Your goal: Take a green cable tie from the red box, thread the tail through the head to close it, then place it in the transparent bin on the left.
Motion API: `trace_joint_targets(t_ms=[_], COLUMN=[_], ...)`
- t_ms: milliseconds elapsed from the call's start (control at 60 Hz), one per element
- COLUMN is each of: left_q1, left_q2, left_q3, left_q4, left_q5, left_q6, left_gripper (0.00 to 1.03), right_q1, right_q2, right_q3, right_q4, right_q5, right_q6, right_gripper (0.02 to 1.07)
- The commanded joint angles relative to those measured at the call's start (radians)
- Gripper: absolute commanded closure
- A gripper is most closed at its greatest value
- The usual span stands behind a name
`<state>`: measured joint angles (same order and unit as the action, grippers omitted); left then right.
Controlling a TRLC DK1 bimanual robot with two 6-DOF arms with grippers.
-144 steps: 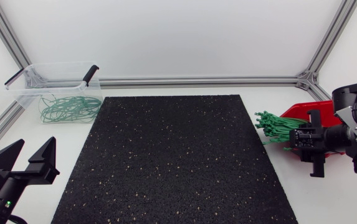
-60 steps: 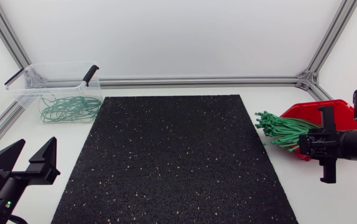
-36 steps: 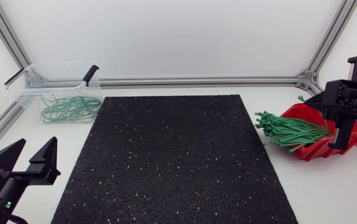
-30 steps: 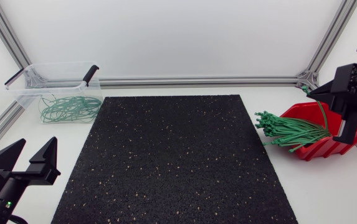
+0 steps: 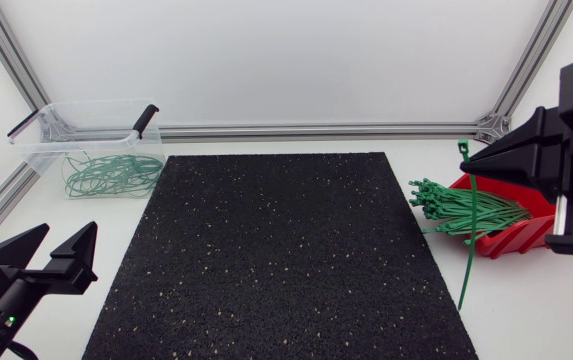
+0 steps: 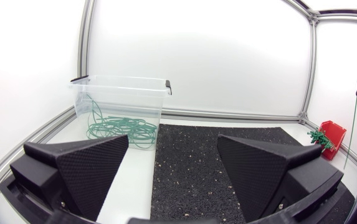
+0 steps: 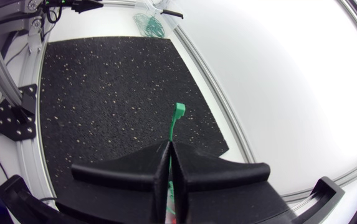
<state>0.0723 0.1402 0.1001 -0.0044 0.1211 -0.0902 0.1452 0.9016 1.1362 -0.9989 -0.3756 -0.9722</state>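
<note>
Green cable tie is out of the box already. It's pinched in the right end effector, which is clamped tight on it near the head end. The head pokes out just ahead of the fingertips and the long tail dangles below them toward the desk. The black speckled mat fills the middle of the desk, between the two end effectors. The transparent bin sits ahead of the left end effector, with a tangle of looped ties inside. The red box is below the right end effector, with a bundle of spare ties sticking out of it toward the mat. The left end effector hovers low, spread wide, holding nothing. So picking looks done and threading is up next, I'd guess. That calls for bringing the tie over the mat, having the left one catch the loose tail, then steering it into the head. Floppy tail, tiny slot, could be fiddly.
</note>
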Motion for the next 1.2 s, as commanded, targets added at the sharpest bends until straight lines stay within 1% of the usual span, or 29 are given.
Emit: trace_joint_targets(t_ms=[0, 67, 167, 250, 317, 367, 500, 567, 633, 667, 800, 833, 917, 967, 1100, 1150, 1183], left_q1=[0.026, 0.037, 0.061, 0.064, 0.064, 0.064, 0.064, 0.063, 0.061, 0.063, 0.014, 0.011, 0.015, 0.018, 0.021, 0.018, 0.017], left_q2=[0.084, 0.124, 0.18, 0.249, 0.302, 0.363, 0.441, 0.449, 0.458, 0.463, 0.506, 0.513, 0.529, 0.541, 0.564, 0.581, 0.593], left_q3=[0.072, 0.092, 0.144, 0.194, 0.231, 0.273, 0.345, 0.372, 0.398, 0.412, 0.469, 0.48, 0.504, 0.518, 0.544, 0.553, 0.561], left_q4=[-0.009, -0.019, -0.068, -0.123, -0.166, -0.221, -0.309, -0.353, -0.411, -0.434, -0.517, -0.533, -0.56, -0.583, -0.608, -0.615, -0.621], left_q5=[0.035, 0.064, 0.101, 0.149, 0.166, 0.169, 0.17, 0.193, 0.199, 0.203, 0.25, 0.275, 0.338, 0.408, 0.505, 0.572, 0.601], left_q6=[-0.011, -0.013, -0.013, -0.013, -0.013, -0.011, 0.026, 0.079, 0.17, 0.19, 0.208, 0.213, 0.214, 0.231, 0.234, 0.234, 0.234], left_gripper=[0.04, 0.04, 0.04, 0.04, 0.04, 0.04, 0.04, 0.04, 0.04, 0.04, 0.04, 0.04, 0.04, 0.04, 0.04, 0.04, 0.04], right_q1=[0.039, 0.103, 0.221, 0.272, 0.303, 0.32, 0.318, 0.312, 0.301, 0.295, 0.252, 0.243, 0.232, 0.229, 0.218, 0.208, 0.203], right_q2=[0.037, 0.053, 0.117, 0.141, 0.157, 0.169, 0.194, 0.211, 0.234, 0.244, 0.319, 0.339, 0.362, 0.378, 0.396, 0.41, 0.416], right_q3=[0.045, 0.066, 0.122, 0.131, 0.139, 0.143, 0.154, 0.157, 0.158, 0.158, 0.175, 0.175, 0.157, 0.148, 0.119, 0.112, 0.106], right_q4=[-0.04, -0.052, -0.112, -0.103, -0.084, -0.072, -0.064, -0.064, -0.066, -0.064, -0.126, -0.138, -0.135, -0.138, -0.133, -0.135, -0.135], right_q5=[-0.022, -0.022, -0.031, -0.034, -0.049, -0.057, -0.118, -0.172, -0.192, -0.21, -0.345, -0.376, -0.416, -0.445, -0.497, -0.531, -0.551], right_q6=[0.125, 0.217, 0.356, 0.431, 0.489, 0.524, 0.567, 0.589, 0.595, 0.61, 0.672, 0.687, 0.682, 0.685, 0.685, 0.688, 0.685], right_gripper=[1.01, 1.01, 1.01, 1.01, 1.01, 1.01, 1.01, 1.01, 1.01, 1.01, 1.01, 1.01, 1.01, 1.01, 1.01, 1.01, 1.01])
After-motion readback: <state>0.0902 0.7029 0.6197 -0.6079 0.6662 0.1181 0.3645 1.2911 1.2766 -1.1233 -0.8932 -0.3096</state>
